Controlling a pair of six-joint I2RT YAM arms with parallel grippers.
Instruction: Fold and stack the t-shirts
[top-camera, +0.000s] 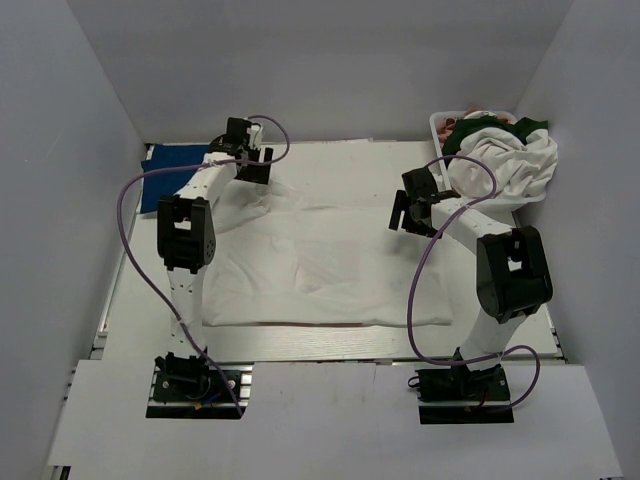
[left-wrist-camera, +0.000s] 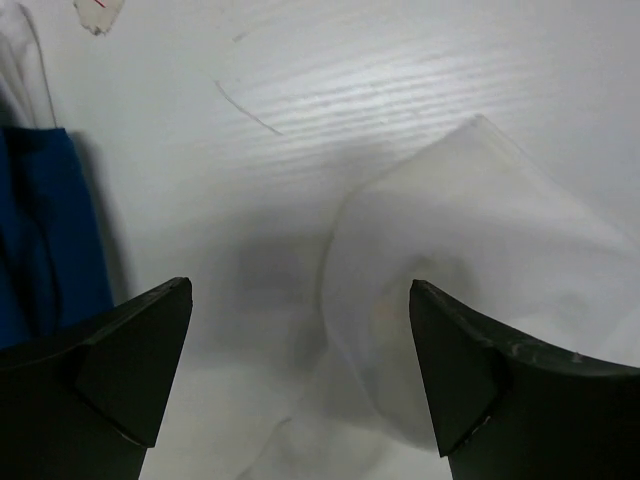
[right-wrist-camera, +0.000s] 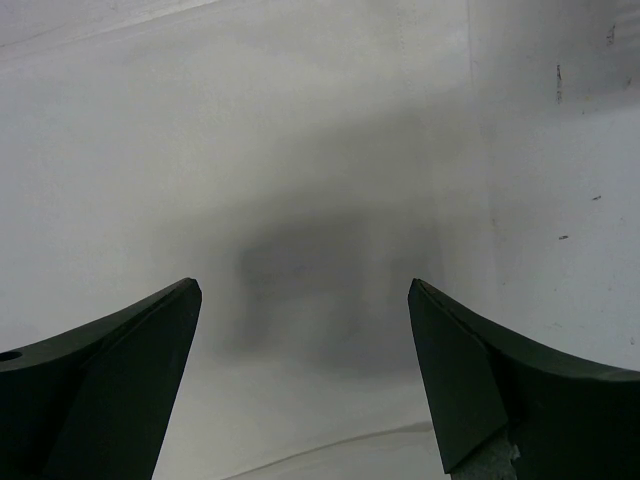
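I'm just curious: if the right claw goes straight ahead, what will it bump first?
Most likely the spread white t-shirt; the right claw points down at it, with nothing between.

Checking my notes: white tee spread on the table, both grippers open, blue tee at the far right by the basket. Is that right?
No: the blue tee lies at the far left, opposite the basket, per the top view. The white tee is spread; left gripper and right gripper are open.

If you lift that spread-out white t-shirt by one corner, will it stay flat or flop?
Probably flops: the white t-shirt lies in soft wrinkles, one edge rumpled up. Likely light, since the cloth looks thin. Pushed, it would likely bunch.
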